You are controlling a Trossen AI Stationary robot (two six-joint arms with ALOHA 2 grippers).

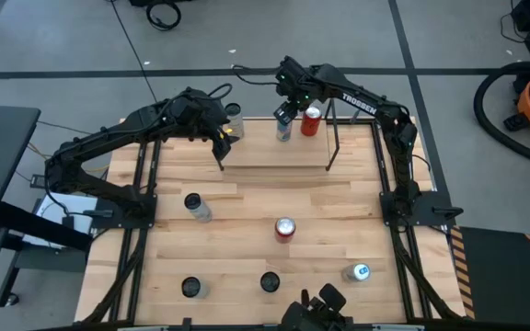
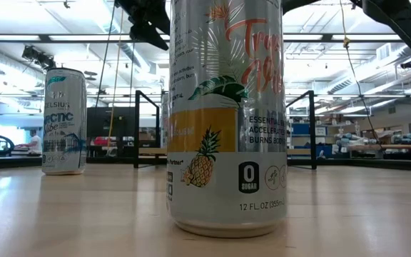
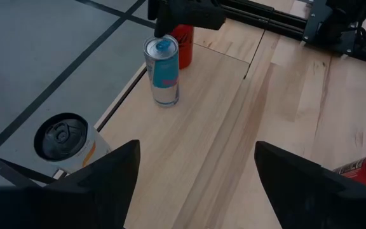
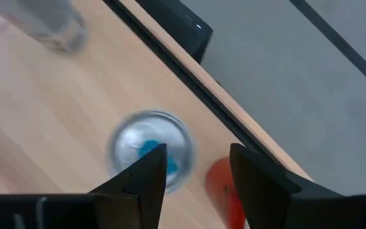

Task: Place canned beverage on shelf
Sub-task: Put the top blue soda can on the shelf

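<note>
While the right pincer [image 1: 284,114] hangs above the slim silver can with the blue tab [image 1: 283,131], its fingers stand parted with nothing between them, the can below them in the right wrist view and standing free on the shelf [image 1: 274,153]. That shelf, a light wood board with thin black frames at its ends, sits at the far edge of the table [image 1: 247,221]. Just beside the slim can, on the same board, stands a red can [image 1: 311,120]; whether the two touch cannot be told. The left pincer [image 1: 219,131] is at the shelf's left end, its fingers spread wide and empty, and a silver can with an orange band [image 1: 235,126] stands at that end of the board, close to it. Nearer than the shelf, loose cans stand on the table: a pale can [image 1: 194,204] to the left, a red can with a silver top [image 1: 285,228] about midway, a can with a blue top [image 1: 357,272] to the right, and two dark-topped cans [image 1: 191,288] [image 1: 270,281] along the near edge. A tall pineapple-printed can [image 2: 227,114] fills the low view.
</note>
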